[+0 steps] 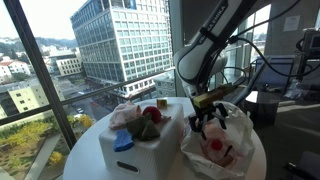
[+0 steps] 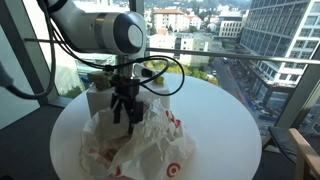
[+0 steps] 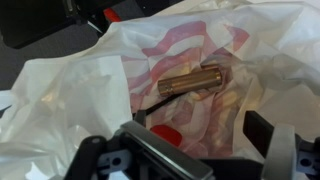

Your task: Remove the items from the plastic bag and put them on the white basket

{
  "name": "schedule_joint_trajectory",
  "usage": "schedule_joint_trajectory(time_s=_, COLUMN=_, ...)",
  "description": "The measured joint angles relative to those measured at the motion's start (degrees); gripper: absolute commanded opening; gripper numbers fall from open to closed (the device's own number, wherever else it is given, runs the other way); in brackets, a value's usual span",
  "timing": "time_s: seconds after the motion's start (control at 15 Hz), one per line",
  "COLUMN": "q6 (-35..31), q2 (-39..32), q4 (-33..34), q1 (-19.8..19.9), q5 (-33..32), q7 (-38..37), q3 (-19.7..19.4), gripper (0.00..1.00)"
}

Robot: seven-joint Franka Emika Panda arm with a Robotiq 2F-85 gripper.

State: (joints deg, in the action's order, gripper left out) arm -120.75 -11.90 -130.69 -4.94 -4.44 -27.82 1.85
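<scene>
A small tan-gold cylinder [image 3: 190, 80] lies in the open mouth of the plastic bag [image 3: 60, 90]. It rests on the crinkled film near the middle of the wrist view, so it lies ahead of the gripper [image 2: 126, 114] and inside the bag's folds. Its long axis runs across that view from side to side, the right end a little higher. The jaws stand wide apart with nothing between them, one at each lower corner of the wrist view. Their closing line therefore runs roughly along the cylinder's length, and I judge a turn of the wrist would be needed to pinch it across its narrow width.

The cylinder looks smooth, hard and slightly shiny. The bag is thin, translucent and white with red print, likely to shift and bunch under contact. In an exterior view the white basket [image 1: 140, 150] stands just beside the bag on the round table [image 2: 225, 110], boxy and opaque, with red, pinkish and dark green things [image 1: 147, 124] lying on its flat top.
</scene>
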Motion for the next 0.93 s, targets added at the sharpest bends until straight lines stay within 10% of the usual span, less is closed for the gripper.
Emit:
schedule_joint_trajectory(time_s=0.6, q6=-21.64, q2=-8.71, q4=-2.17, q1=3.88, q5=5.09, q7=7.96, q3=-2.68, gripper=1.0)
schedule_joint_trajectory(time_s=0.93, q6=-23.03, q2=-6.09, q4=-6.26, q1=3.99, q5=15.02, q7=13.51, q3=0.36, gripper=1.0)
